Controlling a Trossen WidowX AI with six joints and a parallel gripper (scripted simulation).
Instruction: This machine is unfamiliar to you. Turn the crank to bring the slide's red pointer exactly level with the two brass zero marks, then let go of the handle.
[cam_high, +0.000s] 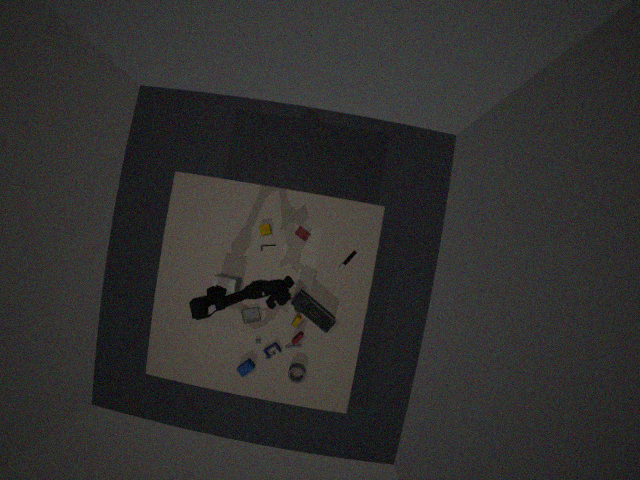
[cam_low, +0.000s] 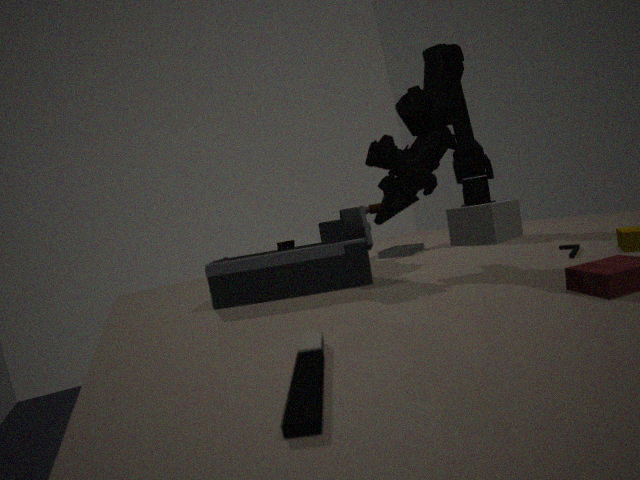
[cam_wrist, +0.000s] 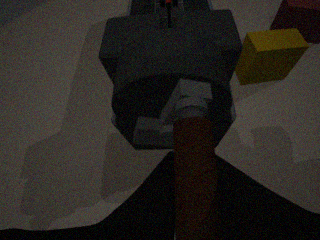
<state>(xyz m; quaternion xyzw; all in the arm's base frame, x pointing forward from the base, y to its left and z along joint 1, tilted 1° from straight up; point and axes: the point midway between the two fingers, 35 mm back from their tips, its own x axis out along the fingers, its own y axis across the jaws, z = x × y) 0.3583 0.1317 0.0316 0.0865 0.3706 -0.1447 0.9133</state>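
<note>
The machine (cam_high: 325, 321) (cam_low: 289, 281) (cam_wrist: 170, 47) is a long dark grey box with a raised housing at its near end. Its crank arm (cam_wrist: 172, 107) is light grey and slants up to the right in the wrist view, ending at an orange-brown handle (cam_low: 374, 208) (cam_wrist: 194, 165). My gripper (cam_low: 379, 212) (cam_wrist: 188, 158) is shut on the handle. A small red pointer (cam_wrist: 168, 2) shows at the top edge of the wrist view. The brass zero marks cannot be made out, so the pointer's level against them cannot be told.
A yellow block (cam_high: 296, 320) (cam_wrist: 270, 55) lies close beside the machine, with a red object (cam_high: 297, 338) (cam_wrist: 302, 17) beyond it. A grey flat box (cam_high: 251, 314) (cam_low: 400, 251) lies under the arm. A black-handled tool (cam_high: 349, 257) (cam_low: 305, 392) lies on the machine's other side.
</note>
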